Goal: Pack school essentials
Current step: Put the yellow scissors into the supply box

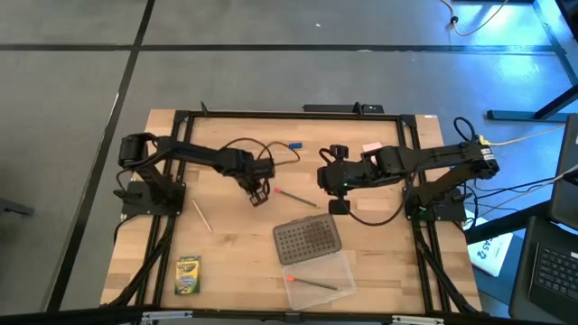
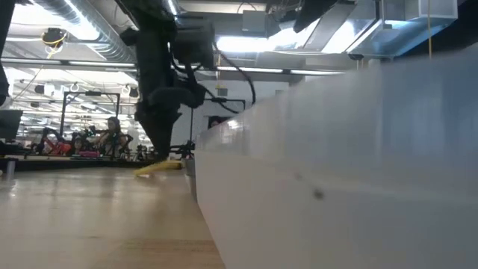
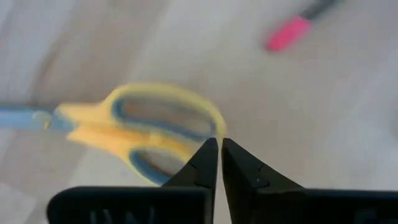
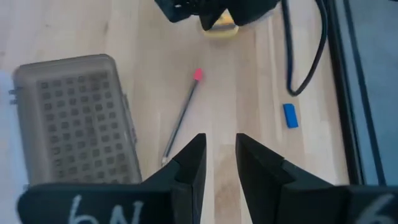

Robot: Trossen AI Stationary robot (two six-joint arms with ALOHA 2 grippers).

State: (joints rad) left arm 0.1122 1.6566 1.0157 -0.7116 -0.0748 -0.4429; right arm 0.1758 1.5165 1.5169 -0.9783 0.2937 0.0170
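Left gripper (image 3: 219, 146) pinched on the yellow-handled scissors (image 3: 140, 127), mid-table.
Fingertips are together on the handle loop's rim, likely to lift it toward the clear case (image 1: 318, 278) at the near right (lid (image 1: 307, 240) lies off beside it, one pencil (image 1: 312, 283) inside). Right gripper (image 4: 221, 152) waits slightly parted over the dark pencil (image 4: 181, 118); blue eraser (image 4: 290, 116) lies farther off.
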